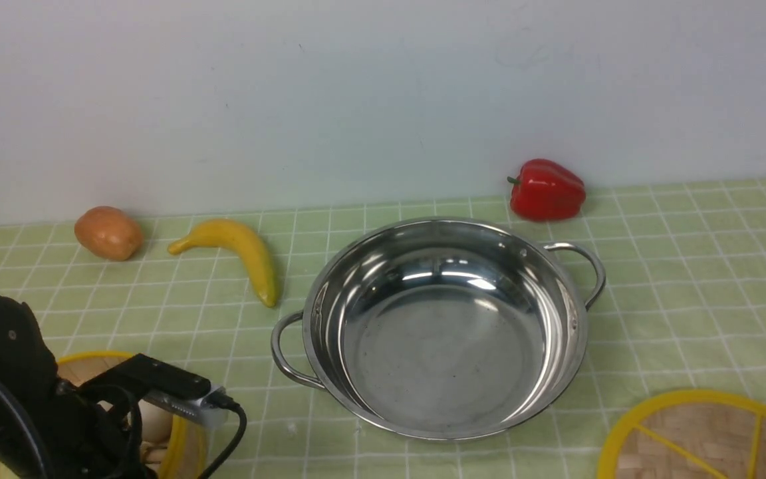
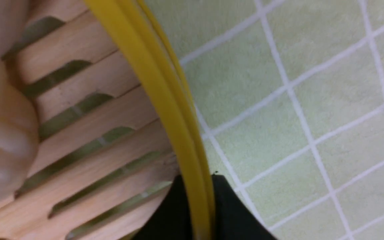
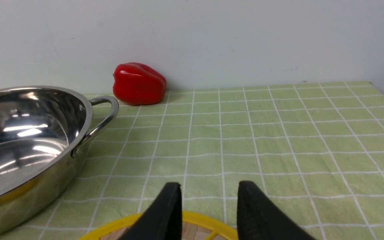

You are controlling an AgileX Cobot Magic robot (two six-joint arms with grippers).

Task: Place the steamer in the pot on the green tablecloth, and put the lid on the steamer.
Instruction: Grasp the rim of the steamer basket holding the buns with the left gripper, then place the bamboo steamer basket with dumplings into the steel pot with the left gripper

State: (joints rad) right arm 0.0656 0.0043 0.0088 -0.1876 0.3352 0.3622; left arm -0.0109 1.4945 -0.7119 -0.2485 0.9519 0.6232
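The steamer (image 2: 112, 110), left of the empty pot (image 1: 446, 332) on the green tablecloth (image 1: 689, 266), is clamped at its rim by the left gripper (image 2: 200, 200) for lifting. The right gripper (image 3: 208, 203) is held open over the lid (image 3: 208, 218), seemingly in readiness.

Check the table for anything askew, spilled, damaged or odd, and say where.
Nothing is spilled or damaged. The pot stands level and empty on the green tablecloth. The only slight oddity is the red pepper, which lies on its side behind the pot with its stem pointing toward the robot's left.
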